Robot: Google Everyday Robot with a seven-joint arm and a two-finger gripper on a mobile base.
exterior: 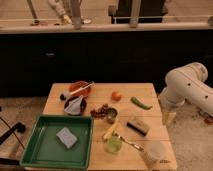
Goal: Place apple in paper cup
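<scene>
The apple (116, 95), small, round and orange-red, lies on the wooden table (150, 90) toward its far middle. A whitish cup (154, 150), which seems to be the paper cup, stands upright at the table's front right corner. The robot's white arm (187, 82) curves in at the right of the table and leaves the frame at the right edge. The gripper is in view, and nothing holds the apple.
A green tray (40, 150) with a blue sponge (66, 137) fills the front left. An orange bowl (79, 89), dark bowl (75, 106), green pepper (141, 103), metal cup (111, 115), banana (111, 130), green cup (114, 145), fork (131, 142) and brush (137, 125) crowd the table.
</scene>
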